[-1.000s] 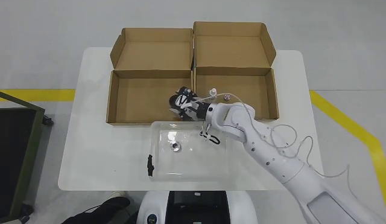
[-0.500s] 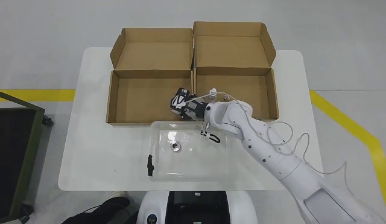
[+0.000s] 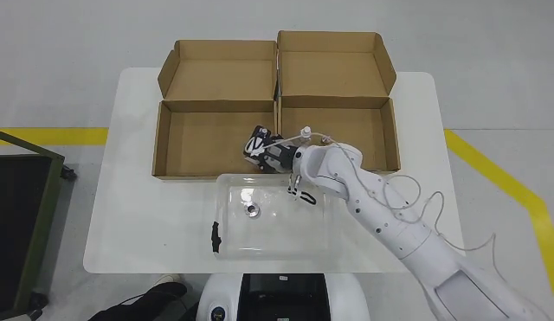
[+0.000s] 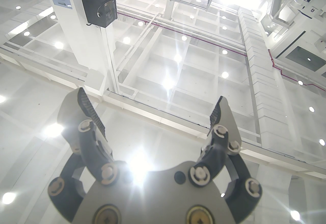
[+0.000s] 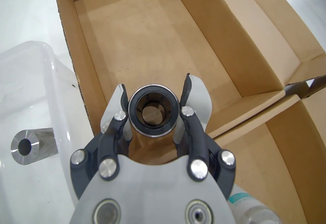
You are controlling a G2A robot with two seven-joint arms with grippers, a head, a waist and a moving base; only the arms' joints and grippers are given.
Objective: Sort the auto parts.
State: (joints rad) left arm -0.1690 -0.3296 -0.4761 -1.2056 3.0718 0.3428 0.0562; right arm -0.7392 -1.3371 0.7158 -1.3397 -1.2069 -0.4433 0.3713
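Bench (image 3: 130, 191) carries two open cardboard boxes side by side, left box (image 3: 195, 139) and right box (image 3: 368, 135), flaps folded back, with a clear plastic bin (image 3: 277, 234) just in front of them on the robot's side. Progress, my read: late. The left box floor is bare but a small white bottle and a small round part show in the right box, part of which the arm hides, so some parts look sorted already. Another part is in transit, at least one more waits in the bin. Right arm (image 3: 381, 208) stretches diagonally across the bin's far right corner, wrist pitched forward and down toward the boxes. Right hand (image 5: 154, 92) sits over the left box's near right corner, just past the bin's far rim, pinching a black ring bushing (image 5: 152, 132) by its outer wall. One pad is on each side and the bore faces the wrist camera. The bushing hangs above the box floor, close to the near wall and not touching cardboard, so release is probably the next step. Left hand (image 4: 151, 97) points up at the ceiling, fingers spread wide, nothing between them. Left to sort: a short steel tube (image 5: 30, 143) lying in the bin. There's also a small black piece (image 3: 215, 234) at the bin's left edge; can't tell what it is.
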